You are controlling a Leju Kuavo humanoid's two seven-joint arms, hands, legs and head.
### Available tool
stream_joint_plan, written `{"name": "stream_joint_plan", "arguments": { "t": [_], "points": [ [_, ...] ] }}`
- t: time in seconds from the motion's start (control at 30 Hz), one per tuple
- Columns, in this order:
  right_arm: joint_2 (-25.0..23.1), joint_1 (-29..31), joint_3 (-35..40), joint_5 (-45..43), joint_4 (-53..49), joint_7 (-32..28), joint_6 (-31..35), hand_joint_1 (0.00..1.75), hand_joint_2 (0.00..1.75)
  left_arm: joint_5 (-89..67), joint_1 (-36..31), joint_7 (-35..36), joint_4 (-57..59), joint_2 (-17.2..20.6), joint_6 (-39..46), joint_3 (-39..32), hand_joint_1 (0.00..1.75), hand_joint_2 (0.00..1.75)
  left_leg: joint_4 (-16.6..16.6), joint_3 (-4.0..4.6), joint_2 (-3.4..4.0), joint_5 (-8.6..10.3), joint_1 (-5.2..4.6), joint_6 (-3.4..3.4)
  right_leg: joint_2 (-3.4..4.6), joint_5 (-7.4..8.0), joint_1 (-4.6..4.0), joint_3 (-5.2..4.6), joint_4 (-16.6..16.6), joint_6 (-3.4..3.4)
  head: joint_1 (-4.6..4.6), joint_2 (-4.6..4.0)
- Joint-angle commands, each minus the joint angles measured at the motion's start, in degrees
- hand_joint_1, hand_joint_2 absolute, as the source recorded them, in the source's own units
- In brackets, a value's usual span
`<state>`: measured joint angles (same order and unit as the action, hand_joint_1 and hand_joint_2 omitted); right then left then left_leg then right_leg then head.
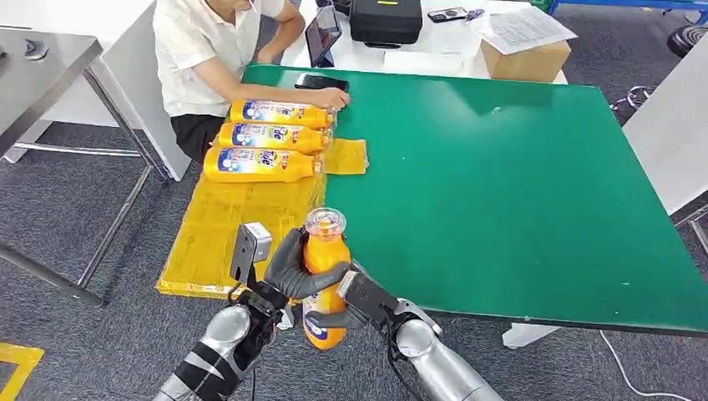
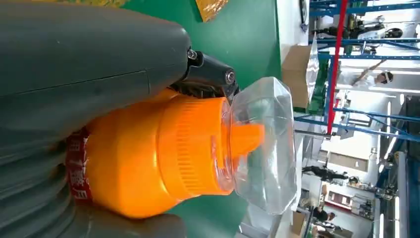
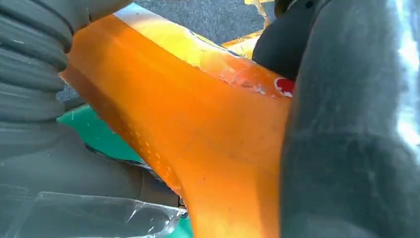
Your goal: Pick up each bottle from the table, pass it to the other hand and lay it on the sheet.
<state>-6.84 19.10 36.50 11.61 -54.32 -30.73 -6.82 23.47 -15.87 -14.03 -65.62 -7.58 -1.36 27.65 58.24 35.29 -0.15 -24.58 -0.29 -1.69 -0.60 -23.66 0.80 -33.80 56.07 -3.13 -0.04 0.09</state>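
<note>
An orange bottle [image 1: 324,249] with a clear cap stands upright in the air over the near edge of the green table [image 1: 518,184]. My left hand [image 1: 290,267] wraps around its upper body, just below the neck. My right hand [image 1: 355,302] is open against it lower down, from the other side. The left wrist view shows the bottle's orange neck and clear cap [image 2: 148,153] close up beside my left hand [image 2: 74,64]. The bottle's orange side [image 3: 198,134] lies against my right hand [image 3: 34,74]. Three more orange bottles [image 1: 271,136] lie side by side on the yellow sheet [image 1: 225,234].
A person in a white shirt [image 1: 209,50] sits at the far left corner, one hand [image 1: 334,98] beside a black phone [image 1: 320,81]. Behind the green table are a tablet [image 1: 321,33], a black case [image 1: 384,21] and a cardboard box [image 1: 526,58]. A grey table [image 1: 42,67] stands at left.
</note>
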Motion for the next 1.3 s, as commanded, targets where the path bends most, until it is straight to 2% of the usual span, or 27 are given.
{"name": "stream_joint_plan", "arguments": {
  "t": [0.03,0.23,0.7,0.83,1.03,1.3],
  "points": [
    [-1.1,0.5,1.3,0.0,-2.9,-0.3,1.0,0.00,1.75,-2.9,-0.8,-1.0,-5.2,3.0,0.8,1.5,1.75,1.75,0.0,-0.06,0.08,-0.04,0.01,0.07,0.10,-0.03,0.00,0.01,0.0,0.07,-0.02,0.00],
    [-1.0,-0.6,0.7,0.3,-2.9,-0.3,1.5,0.00,1.75,-8.2,-0.6,-1.7,-10.0,4.3,2.6,2.2,1.75,1.75,0.0,-0.10,0.05,-0.05,0.05,0.08,0.06,-0.04,-0.04,0.05,0.0,0.09,-0.02,0.00],
    [-1.0,-0.6,0.7,0.3,-2.9,-0.3,1.5,0.00,1.75,-8.2,-0.4,-1.7,-10.0,4.3,2.6,2.2,1.75,1.75,0.0,-0.14,0.03,-0.06,0.04,0.09,0.03,-0.07,-0.04,0.09,0.0,0.10,0.00,0.00],
    [-1.1,-1.6,0.0,0.3,-2.9,-0.5,1.7,0.00,1.75,-13.6,-0.5,-2.3,-11.7,5.5,4.0,2.4,1.75,1.75,0.0,-0.10,0.03,-0.03,0.06,0.08,0.02,-0.04,-0.05,0.06,0.0,0.08,0.00,0.00],
    [-1.3,-2.9,-1.3,0.9,-3.2,-1.0,1.9,0.00,1.75,-20.4,1.0,-1.2,-15.2,7.4,4.4,-0.2,1.75,1.75,0.0,-0.13,0.10,-0.05,0.06,0.09,0.08,-0.04,-0.05,0.07,0.0,0.09,0.00,0.00],
    [-1.4,-3.5,-2.9,1.8,-3.3,-1.2,2.0,0.00,1.75,-23.7,-0.7,-0.5,-13.2,6.9,3.2,-2.3,1.75,1.75,0.0,-0.16,0.04,-0.04,0.06,0.10,0.04,-0.06,-0.05,0.11,0.0,0.10,-0.02,0.00]
  ]
}}
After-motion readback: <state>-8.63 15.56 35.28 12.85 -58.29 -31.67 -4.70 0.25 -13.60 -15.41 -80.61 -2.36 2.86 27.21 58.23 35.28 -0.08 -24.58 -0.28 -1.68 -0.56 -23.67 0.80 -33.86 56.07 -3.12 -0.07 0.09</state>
